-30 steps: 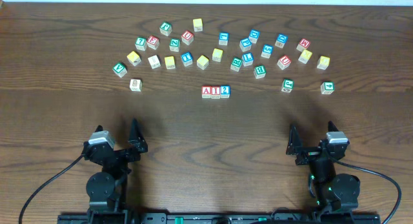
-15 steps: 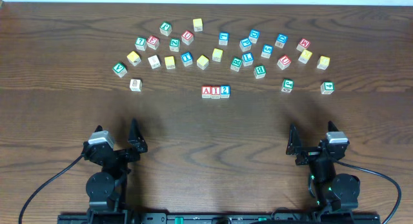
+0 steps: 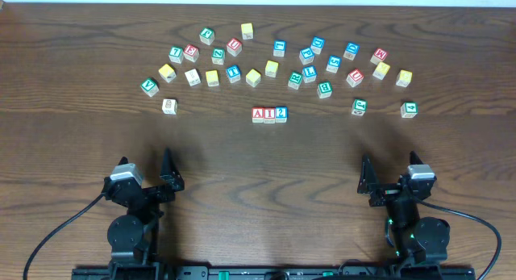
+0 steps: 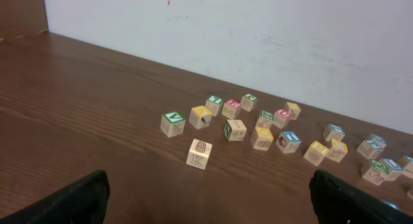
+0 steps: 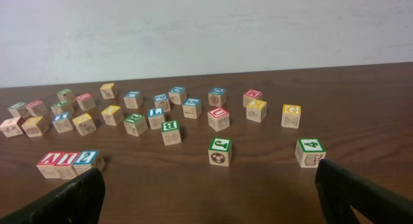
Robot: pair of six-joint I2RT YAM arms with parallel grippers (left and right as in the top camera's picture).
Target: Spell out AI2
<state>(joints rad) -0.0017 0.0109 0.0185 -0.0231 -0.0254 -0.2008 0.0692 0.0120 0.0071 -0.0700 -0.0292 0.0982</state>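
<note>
Three blocks stand touching in a row at the table's middle: a red A block (image 3: 258, 114), a red I block (image 3: 269, 114) and a blue 2 block (image 3: 280, 114). The row also shows in the right wrist view, A (image 5: 49, 162), I (image 5: 66, 162), 2 (image 5: 86, 160). My left gripper (image 3: 167, 177) is open and empty near the front left, far from the row. My right gripper (image 3: 368, 180) is open and empty near the front right. In the wrist views the left gripper (image 4: 206, 198) and the right gripper (image 5: 210, 195) hold nothing.
Many loose letter blocks lie in an arc at the back (image 3: 274, 58). A green V block (image 3: 149, 87) and a plain block (image 3: 168, 106) sit left. A green block (image 3: 359, 107) and a green 4 block (image 3: 409, 110) sit right. A white wall stands behind the table.
</note>
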